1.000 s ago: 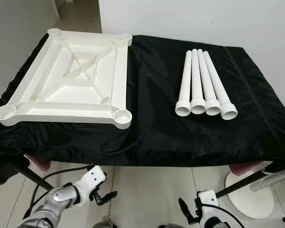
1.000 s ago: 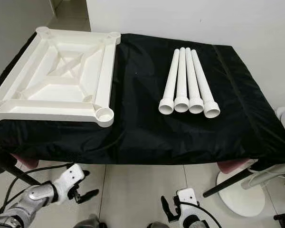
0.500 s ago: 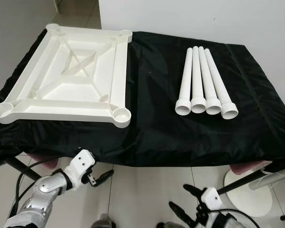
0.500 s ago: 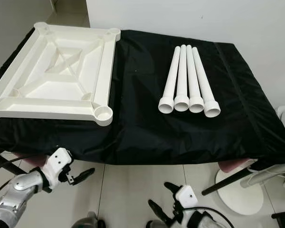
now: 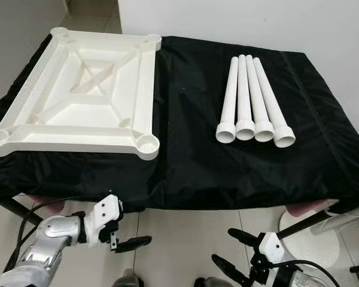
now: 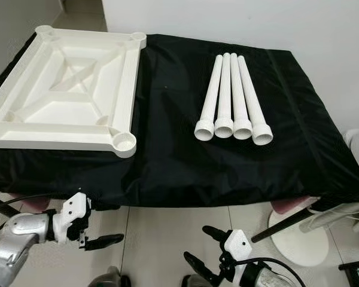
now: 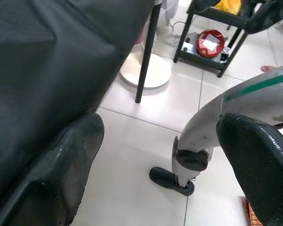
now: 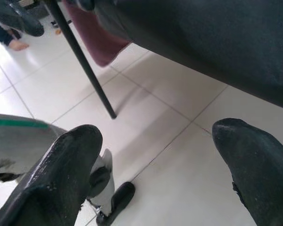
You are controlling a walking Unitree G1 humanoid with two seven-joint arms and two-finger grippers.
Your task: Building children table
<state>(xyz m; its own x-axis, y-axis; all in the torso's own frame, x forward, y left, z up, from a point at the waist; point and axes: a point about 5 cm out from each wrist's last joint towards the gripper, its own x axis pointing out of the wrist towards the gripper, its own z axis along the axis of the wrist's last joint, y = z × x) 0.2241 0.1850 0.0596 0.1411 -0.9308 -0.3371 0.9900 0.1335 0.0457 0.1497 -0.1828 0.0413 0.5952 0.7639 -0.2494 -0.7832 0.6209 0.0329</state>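
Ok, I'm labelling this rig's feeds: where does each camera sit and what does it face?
Eye views: on the head, looking down at the tabletop, four legs, both grippers below.
Left wrist: along the left gripper, facing floor and the right arm.
Right wrist: along the right gripper, facing floor and cloth.
Shared: black cloth, tiled floor.

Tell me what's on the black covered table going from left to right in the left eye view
White square tabletop lying underside up → bare black cloth → four white table legs lying side by side, touching, wide ends toward the robot → bare cloth again to the table's right edge.
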